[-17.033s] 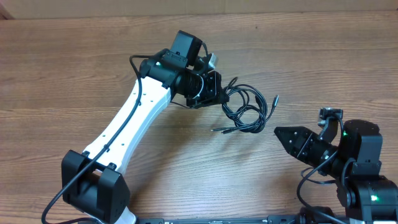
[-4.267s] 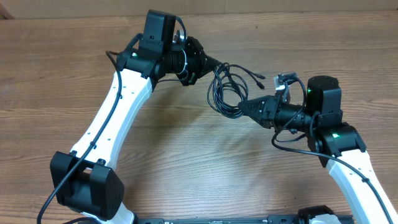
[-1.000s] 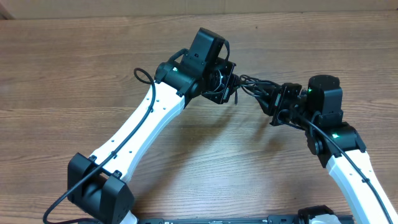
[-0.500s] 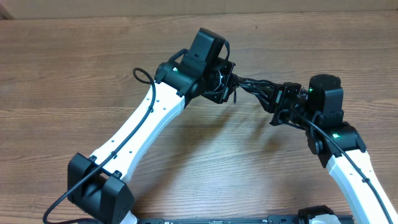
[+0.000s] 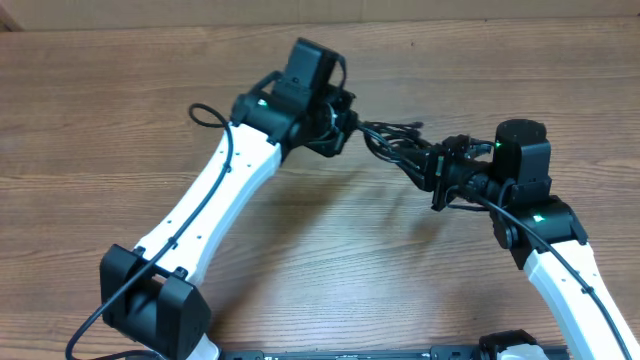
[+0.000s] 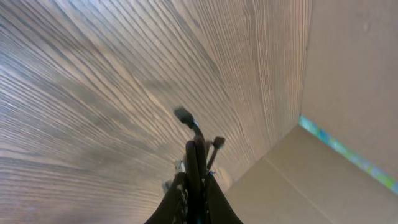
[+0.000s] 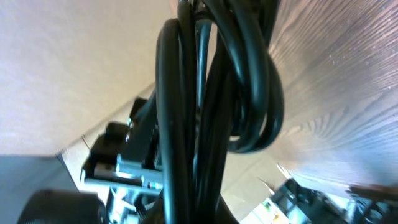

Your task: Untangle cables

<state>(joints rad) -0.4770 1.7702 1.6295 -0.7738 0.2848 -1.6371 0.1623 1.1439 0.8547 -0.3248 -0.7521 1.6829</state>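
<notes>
The left gripper (image 5: 349, 126) is pinched shut on one end of the cables (image 5: 396, 147) above the far middle of the wooden table (image 5: 120, 90). In the left wrist view its fingers (image 6: 180, 198) are pressed together around a couple of thin black cords. These poke out past the tips and end in two small dark plugs (image 6: 183, 114), one higher than the other, over bare wood grain. A plain cardboard wall (image 6: 348, 74) stands behind, with a teal strip (image 6: 339, 148) along its edge; any print on it is too blurred to read.

From there the cables run as a tight dark bundle — several thin, glossy black strands lying side by side and crossing one another — slanting down to the right, lifted off the table between the two arms. A few short loops bulge out near the middle of the span.

The right gripper (image 5: 438, 172) is clamped on the other end of the bundle. Its wrist camera is filled by the strands at close range, with one loop curling out to the right. A white and green patch (image 7: 268, 210) at the bottom edge cannot be read.
</notes>
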